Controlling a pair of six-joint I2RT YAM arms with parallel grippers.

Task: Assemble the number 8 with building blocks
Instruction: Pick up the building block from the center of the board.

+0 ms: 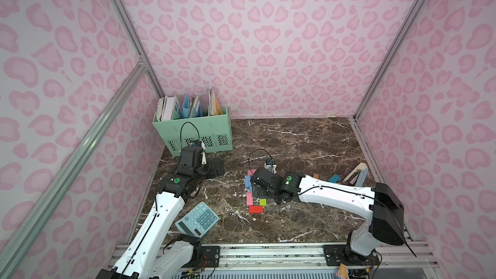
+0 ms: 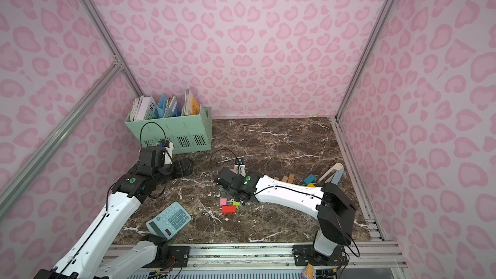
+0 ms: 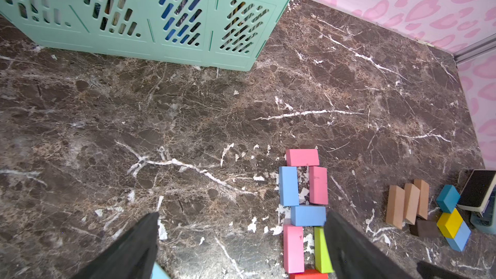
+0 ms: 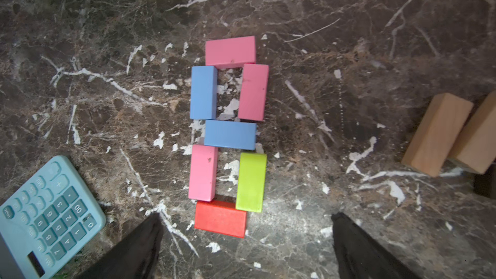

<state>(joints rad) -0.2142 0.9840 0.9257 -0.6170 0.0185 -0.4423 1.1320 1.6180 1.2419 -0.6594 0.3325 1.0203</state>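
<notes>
The eight of building blocks point(image 4: 229, 135) is laid lengthwise just ahead of the right gripper point(image 4: 247, 218) (spread wide and empty, as is the farther left gripper point(image 3: 241, 215))

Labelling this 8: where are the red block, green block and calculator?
red block point(image 4: 220, 219), right wrist view, top face centre
green block point(image 4: 251, 182), right wrist view, top face centre
calculator point(image 1: 202, 217), in a top view, keypad

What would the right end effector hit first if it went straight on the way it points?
Likely the green block, lying just ahead of the open right end effector; how far is unclear.
</notes>
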